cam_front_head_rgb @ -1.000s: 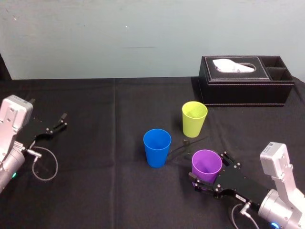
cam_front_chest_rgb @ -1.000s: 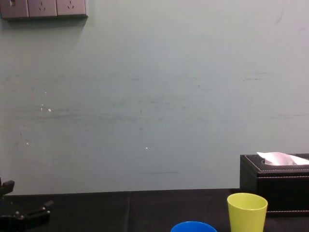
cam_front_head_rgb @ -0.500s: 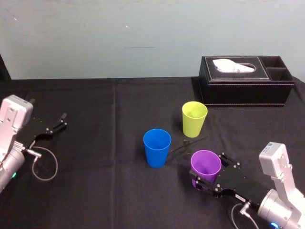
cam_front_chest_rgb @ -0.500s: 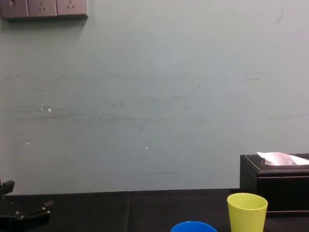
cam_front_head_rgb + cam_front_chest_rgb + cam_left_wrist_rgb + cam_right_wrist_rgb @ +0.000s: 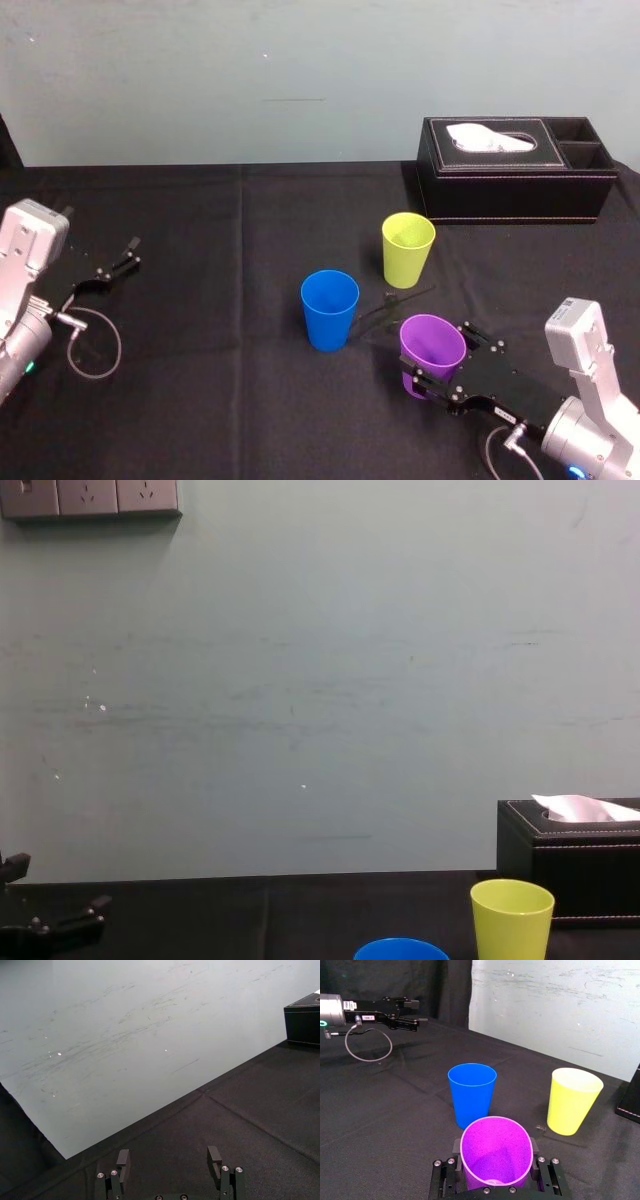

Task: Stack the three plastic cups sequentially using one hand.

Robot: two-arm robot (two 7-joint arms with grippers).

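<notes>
Three plastic cups stand on the black tablecloth. The blue cup (image 5: 330,310) (image 5: 471,1092) (image 5: 400,949) is in the middle, and the yellow-green cup (image 5: 408,248) (image 5: 572,1100) (image 5: 511,918) stands behind it to the right. Nearest me on the right is the purple cup (image 5: 432,345) (image 5: 495,1152), leaning slightly. My right gripper (image 5: 437,354) (image 5: 495,1149) is shut on it, one finger pressed against each side of its wall. My left gripper (image 5: 125,256) (image 5: 168,1156) (image 5: 50,920) rests far off at the left, open and holding nothing.
A black tissue box (image 5: 515,170) (image 5: 570,865) (image 5: 302,1020) with a white tissue stands at the back right, behind the yellow-green cup. A cable loop (image 5: 95,345) lies by the left arm. A pale wall closes the table's far edge.
The right gripper's fingers have drawn in against the purple cup, which now leans a little. The other cups and the left arm have not moved.
</notes>
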